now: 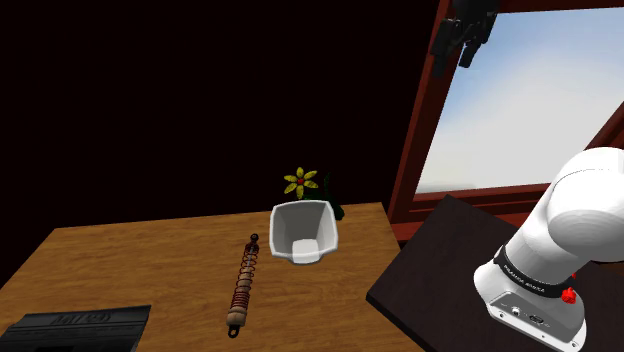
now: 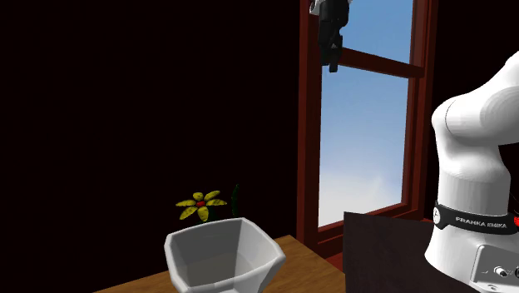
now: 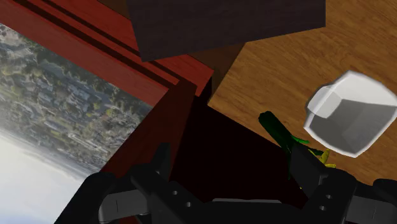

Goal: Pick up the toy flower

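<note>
Shoulder view: I see the hand (image 1: 453, 52) high up against the red-brown window frame (image 1: 415, 140), well above the wooden counter (image 1: 150, 255). The toy flower (image 1: 300, 183), with yellow petals and a red centre, stands at the counter's far edge, just behind a white cup (image 1: 303, 232). A coiled spring rod (image 1: 242, 283) lies on the counter toward this view's left of the cup.

Second exterior view: hand at the top beside the frame. The flower sits low behind the cup's rim, well apart from the hand.

Wrist view: fingers (image 3: 305, 172) stand apart, nothing clasped between them. The flower's green stem runs beside the cup on the counter below
</note>
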Tool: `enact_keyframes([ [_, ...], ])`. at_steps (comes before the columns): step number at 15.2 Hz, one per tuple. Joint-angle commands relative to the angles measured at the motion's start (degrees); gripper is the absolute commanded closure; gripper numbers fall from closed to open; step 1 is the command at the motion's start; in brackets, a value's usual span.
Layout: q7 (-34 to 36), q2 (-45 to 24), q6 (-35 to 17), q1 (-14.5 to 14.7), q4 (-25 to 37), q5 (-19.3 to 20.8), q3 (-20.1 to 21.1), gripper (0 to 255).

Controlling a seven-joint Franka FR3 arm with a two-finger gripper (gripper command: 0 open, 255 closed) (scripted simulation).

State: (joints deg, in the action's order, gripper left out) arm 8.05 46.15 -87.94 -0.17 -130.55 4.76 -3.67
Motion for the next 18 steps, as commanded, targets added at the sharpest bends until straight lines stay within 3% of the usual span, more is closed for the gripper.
enact_keyframes([
  [1,0.0,0.0,0.0,0.0,0.0,0.0,0.0,0],
  [10,2.7,-8.3,-17.4,3.0,-7.8,0.7,5.6,0],
  [18,6.6,-20.6,-32.5,4.5,-9.8,3.7,10.8,0],
])
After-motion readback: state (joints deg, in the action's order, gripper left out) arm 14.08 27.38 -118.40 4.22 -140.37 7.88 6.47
